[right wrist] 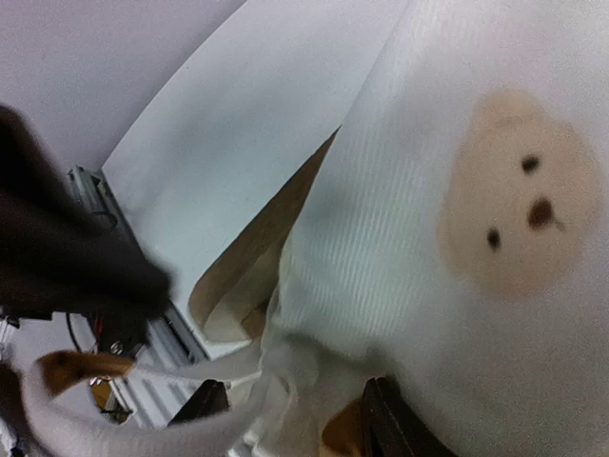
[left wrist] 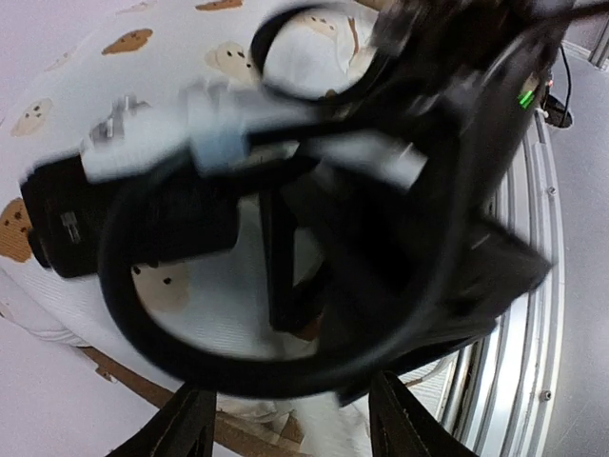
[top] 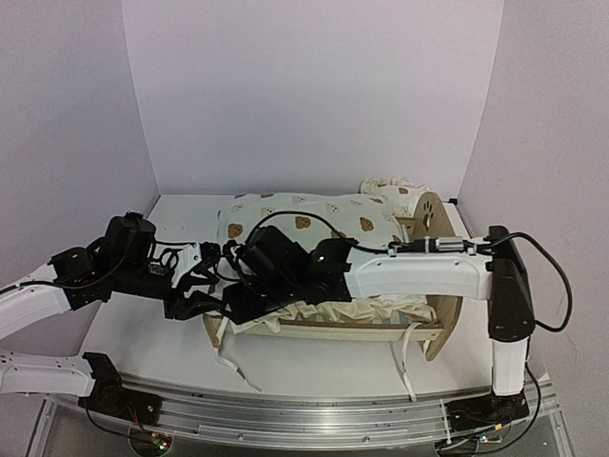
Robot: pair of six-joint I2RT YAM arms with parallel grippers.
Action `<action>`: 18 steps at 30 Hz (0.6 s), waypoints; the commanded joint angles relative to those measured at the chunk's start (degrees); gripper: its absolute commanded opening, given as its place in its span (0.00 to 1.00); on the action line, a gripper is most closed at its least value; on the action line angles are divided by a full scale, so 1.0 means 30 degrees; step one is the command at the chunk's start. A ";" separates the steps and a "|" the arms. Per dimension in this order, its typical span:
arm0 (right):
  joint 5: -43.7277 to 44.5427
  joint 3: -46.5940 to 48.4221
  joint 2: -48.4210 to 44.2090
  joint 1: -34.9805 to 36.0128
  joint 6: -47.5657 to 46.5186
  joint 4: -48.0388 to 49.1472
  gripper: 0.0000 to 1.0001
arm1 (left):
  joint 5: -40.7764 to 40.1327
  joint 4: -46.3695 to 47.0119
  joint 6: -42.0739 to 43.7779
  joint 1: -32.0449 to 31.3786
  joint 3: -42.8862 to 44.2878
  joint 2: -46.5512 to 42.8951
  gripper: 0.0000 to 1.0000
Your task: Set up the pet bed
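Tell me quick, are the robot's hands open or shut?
Left hand: open, holding nothing.
Right hand: open, close to the cushion.

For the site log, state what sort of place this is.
Most likely a robotics lab test booth, not a home: plain pale lilac walls box in a white tabletop, an aluminium rail runs along its near edge, and a small light-wood pet bed with a cream bear-print cushion sits on it.

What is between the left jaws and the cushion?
The right arm's black wrist and its looping cable sit right in front of the left jaws, over the cushion.
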 commanded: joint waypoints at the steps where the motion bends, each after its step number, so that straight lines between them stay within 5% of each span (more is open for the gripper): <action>1: -0.0877 -0.2727 -0.5002 0.0142 -0.0056 -0.0706 0.55 | -0.0483 0.0901 0.0929 0.0039 0.0680 0.1177 0.50; 5: 0.2206 -0.5556 -0.9555 -0.0726 0.1462 -0.2670 0.59 | -0.2430 0.1522 0.1426 0.0047 0.0123 0.1926 0.39; 9: 0.6001 -0.6816 -1.2312 -0.2835 0.3576 -0.6229 0.66 | -0.2706 0.1570 0.1559 0.0063 0.0437 0.2496 0.38; 18: 0.5960 -0.2482 -0.9827 -0.8294 0.0647 -0.9354 0.81 | 0.5221 -0.3882 0.2539 0.0065 0.5807 0.2715 0.73</action>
